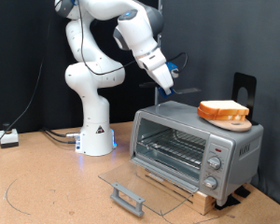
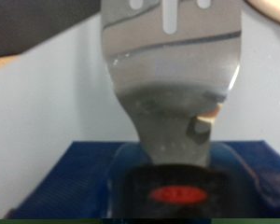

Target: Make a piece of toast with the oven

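Oven: your boxy silver-grey toaster oven (image 1: 196,143) stands on a wooden board, glass door (image 1: 135,183) dropped flat open, wire rack bare; rigid and heavy, leave it put

Gripper: your gripper (image 1: 165,86) hangs above the oven's far corner, clamped on a black-handled metal spatula (image 2: 171,70) that fills the wrist view

Bread: the two stacked cream slices with orange-brown crust (image 1: 223,110) you can see lie on a tan wooden disc (image 1: 233,120) atop the oven; judge them light, soft, crumbly, so slide the blade flat beneath, don't pinch
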